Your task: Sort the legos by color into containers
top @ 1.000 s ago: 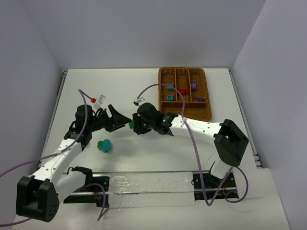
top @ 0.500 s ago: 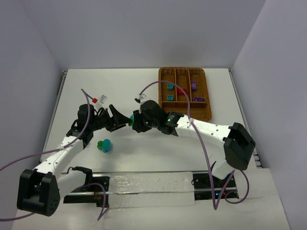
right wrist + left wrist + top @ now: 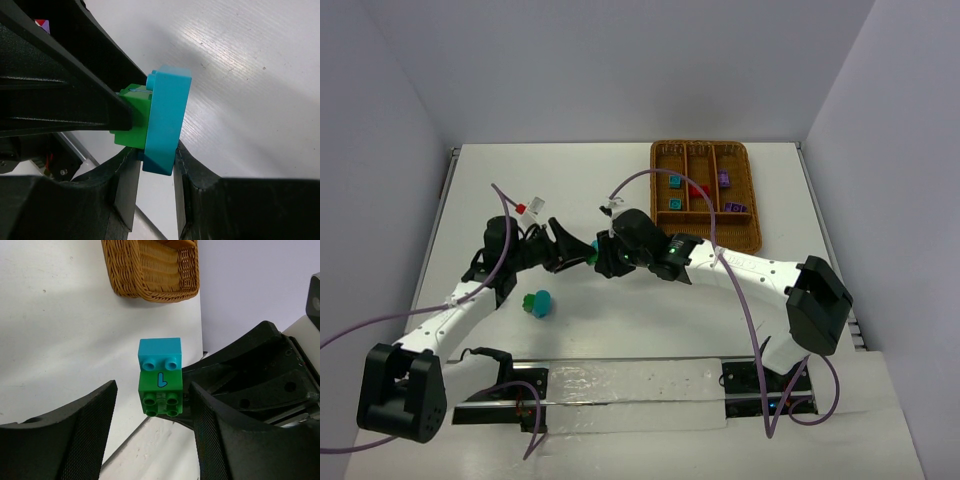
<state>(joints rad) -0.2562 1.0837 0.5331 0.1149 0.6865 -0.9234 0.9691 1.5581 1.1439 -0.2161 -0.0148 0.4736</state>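
Observation:
My right gripper (image 3: 154,170) is shut on a teal-blue lego (image 3: 167,120) with a green lego (image 3: 131,120) stuck to it, held above the table at mid-left (image 3: 594,250). My left gripper (image 3: 152,405) is open. Its jaws stand either side of the green lego (image 3: 161,392) without touching it, and the teal one (image 3: 160,354) sits just beyond. The two grippers meet nose to nose in the top view, the left (image 3: 575,252) and the right (image 3: 604,257). The wicker tray (image 3: 745,238) at the back right holds teal (image 3: 674,181), red (image 3: 699,190) and purple (image 3: 724,179) legos.
A second green-and-teal lego pair (image 3: 537,303) lies on the table below the left gripper. A red-and-white cable connector (image 3: 527,209) sits by the left arm. The tray's corner (image 3: 150,275) shows in the left wrist view.
The right arm lifted the joined legos slightly beside the left gripper. The left gripper edged closer, and its open jaws now flank the green lego.

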